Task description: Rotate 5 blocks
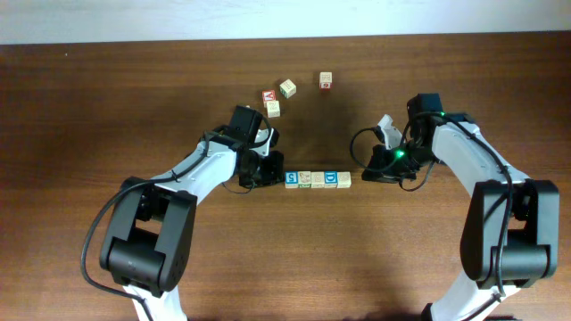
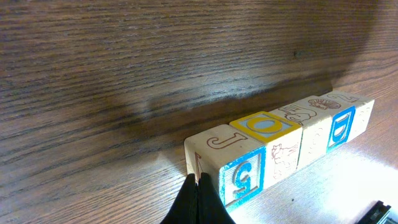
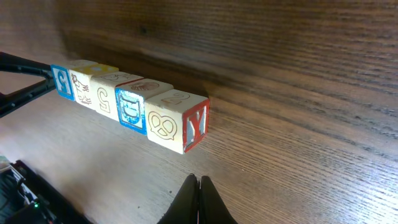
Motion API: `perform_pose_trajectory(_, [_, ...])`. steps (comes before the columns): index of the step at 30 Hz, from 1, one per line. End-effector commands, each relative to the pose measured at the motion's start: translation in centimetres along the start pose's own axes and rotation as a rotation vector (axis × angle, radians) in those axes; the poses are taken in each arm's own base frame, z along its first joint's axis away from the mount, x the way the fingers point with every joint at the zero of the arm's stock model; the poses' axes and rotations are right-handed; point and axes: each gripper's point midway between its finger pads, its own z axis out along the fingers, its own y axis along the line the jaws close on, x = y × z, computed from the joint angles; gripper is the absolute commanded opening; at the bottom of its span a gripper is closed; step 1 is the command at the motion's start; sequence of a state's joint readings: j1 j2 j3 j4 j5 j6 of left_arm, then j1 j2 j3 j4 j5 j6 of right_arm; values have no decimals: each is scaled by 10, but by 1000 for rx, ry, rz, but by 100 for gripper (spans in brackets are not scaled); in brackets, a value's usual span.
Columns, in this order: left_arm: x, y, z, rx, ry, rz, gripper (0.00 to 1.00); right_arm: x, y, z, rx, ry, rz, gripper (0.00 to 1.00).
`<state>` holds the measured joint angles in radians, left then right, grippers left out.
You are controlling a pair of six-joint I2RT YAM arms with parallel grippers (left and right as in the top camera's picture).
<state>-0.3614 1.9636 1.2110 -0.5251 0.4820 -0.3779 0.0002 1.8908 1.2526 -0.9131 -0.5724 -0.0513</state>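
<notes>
**Operator:** What do the fingers show?

**Instructor:** Left gripper (image 2: 198,200): the fingers are pressed together into one point and hold nothing. The tip sits at the lower corner of the J-topped end block (image 2: 231,163). Right gripper (image 3: 199,198): also closed and empty. It is aimed at the red Y block (image 3: 180,126) but stands clear of it.

**Operator:** And the blocks themselves?

**Instructor:** Your row of five blocks (image 1: 318,179) lies face to face in a straight line on the table (image 1: 107,98), between the two grippers. Four loose blocks (image 1: 287,87) sit well apart, toward the far side.

**Operator:** Which step is this?

**Instructor:** As a judgement, this is the approach. No cube is lifted or visibly mid-turn. With the fingers closed, you can only nudge. Either push an end cube off-centre so it swings, or open the fingers and straddle one cube. The neighbours touch, so the end cubes are the freest. A middle cube would probably drag its neighbours round with it.

**Operator:** What can't you read here?

**Instructor:** You cannot tell whether the left tip really touches the wood. Nor can you tell which cubes, if any, are already turned. From overhead the middle faces are too small to read. The dark hardware at the lower left of the right wrist view is cut off.
</notes>
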Motion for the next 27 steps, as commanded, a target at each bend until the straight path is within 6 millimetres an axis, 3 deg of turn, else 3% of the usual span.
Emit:
perform_pose_trajectory(1, [-7, -2, -2, 12, -15, 31, 0, 3, -5, 5, 8, 14, 16, 4])
perform_pose_trajectory(10, [-7, -2, -2, 12, -15, 31, 0, -2, -9, 6, 30, -6, 1, 4])
perform_pose_trajectory(27, [-7, -2, -2, 12, -15, 31, 0, -2, -23, 29, 30, -67, -29, 4])
